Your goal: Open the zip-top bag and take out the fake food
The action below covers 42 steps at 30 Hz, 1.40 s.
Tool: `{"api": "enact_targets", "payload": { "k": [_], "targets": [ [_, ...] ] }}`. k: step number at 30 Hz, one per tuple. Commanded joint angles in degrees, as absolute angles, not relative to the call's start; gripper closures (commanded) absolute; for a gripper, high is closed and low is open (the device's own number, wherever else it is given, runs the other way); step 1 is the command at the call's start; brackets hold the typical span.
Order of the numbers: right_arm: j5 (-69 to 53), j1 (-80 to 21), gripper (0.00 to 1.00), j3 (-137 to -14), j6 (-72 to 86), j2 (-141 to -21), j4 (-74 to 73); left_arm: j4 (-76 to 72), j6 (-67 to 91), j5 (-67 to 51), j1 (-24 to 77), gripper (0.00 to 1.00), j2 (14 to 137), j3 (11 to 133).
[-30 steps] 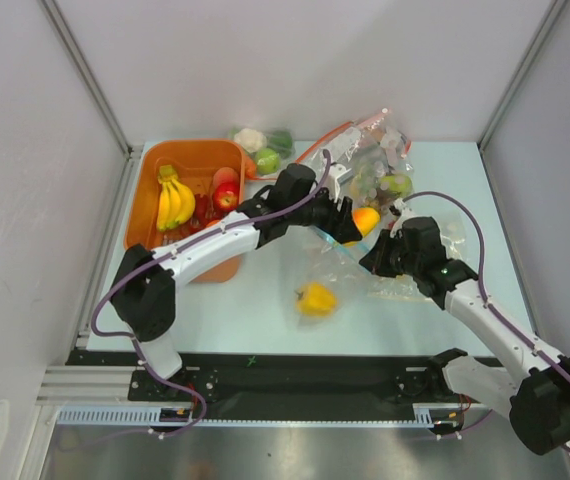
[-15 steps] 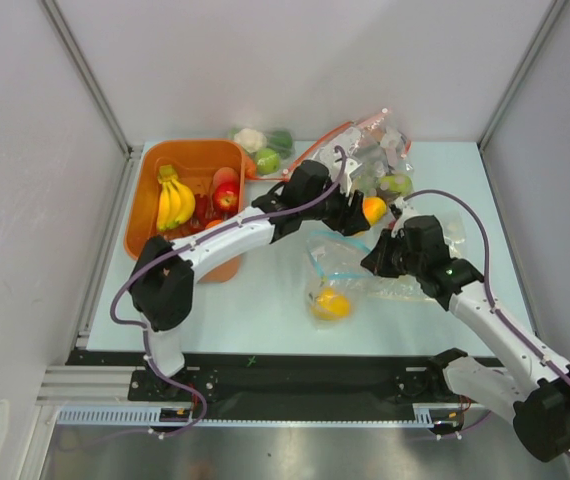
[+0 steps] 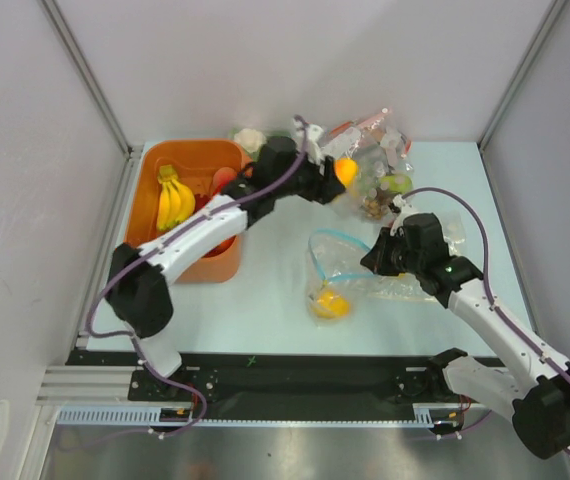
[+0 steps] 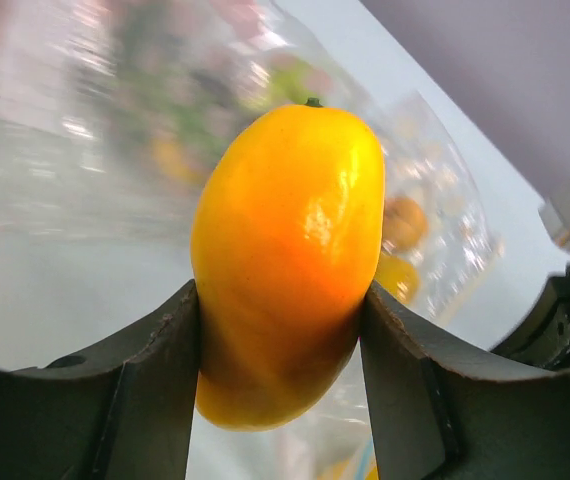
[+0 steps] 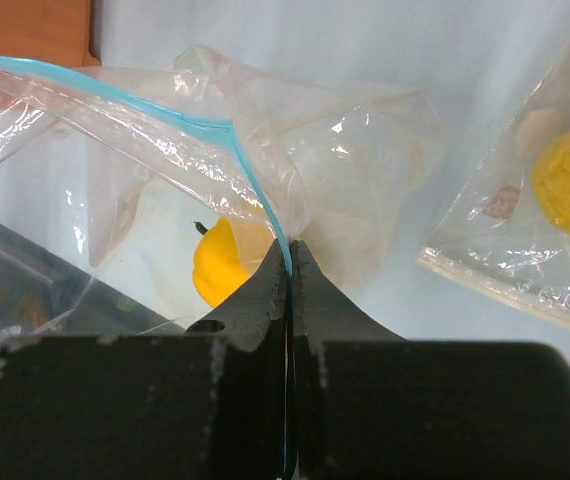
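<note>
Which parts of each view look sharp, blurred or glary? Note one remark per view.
Left wrist: the yellow-orange fruit is sharp with a glossy highlight, the bags behind it blurred. Right wrist: the zip-top bag is crisp, glare glinting on its creases. Top external: even light, no harsh shadows on the table.

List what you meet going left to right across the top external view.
banana bunch → orange-yellow fruit clamped in the left gripper → right gripper, pinching the zip-top bag
</note>
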<state>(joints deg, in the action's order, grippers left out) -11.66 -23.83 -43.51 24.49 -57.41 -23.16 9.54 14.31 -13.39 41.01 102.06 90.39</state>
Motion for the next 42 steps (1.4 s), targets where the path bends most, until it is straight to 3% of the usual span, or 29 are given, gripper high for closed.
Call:
{"api": "enact_targets", "payload": {
  "k": [1,11,23,25,26,28,29,30,42],
  "targets": [
    [-12.04,-24.08,1.00,-42.89,23.47,-57.83,-23.47,7.47,16.52,-7.66,34.82,0.80,88.89,89.65],
    [-12.92,-24.08,1.00,-42.89,22.94,-58.97,-22.41,22.58,17.23,11.51,13.90,0.69,78.58,81.04],
    [-13.80,-24.08,1.00,-44.03,21.80,-59.77,-23.29,24.87,17.49,11.69,12.66,0.54,86.57,74.27],
    [-13.45,-24.00,1.00,-43.86,21.80,-59.33,-23.64,24.79,17.49,11.25,12.66,0.43,87.97,74.97],
    [-13.45,-24.08,1.00,-43.68,21.80,-59.07,-23.82,25.13,17.49,11.16,12.66,0.31,88.33,75.23],
    [-13.10,-23.91,1.00,-43.42,21.88,-58.62,-23.91,25.40,17.40,11.16,12.66,0.21,88.77,75.85],
    [-13.01,-23.91,1.00,-43.33,21.97,-58.54,-23.91,25.49,17.32,11.25,12.66,0.04,88.68,75.85],
    [-13.09,-23.91,1.00,-43.33,22.06,-58.54,-23.73,25.58,17.31,11.34,12.66,0.01,88.51,75.85],
    [-12.13,-23.82,1.00,-44.47,22.59,-59.24,-23.47,27.24,12.66,14.85,16.60,0.00,81.56,81.71]
  ]
}}
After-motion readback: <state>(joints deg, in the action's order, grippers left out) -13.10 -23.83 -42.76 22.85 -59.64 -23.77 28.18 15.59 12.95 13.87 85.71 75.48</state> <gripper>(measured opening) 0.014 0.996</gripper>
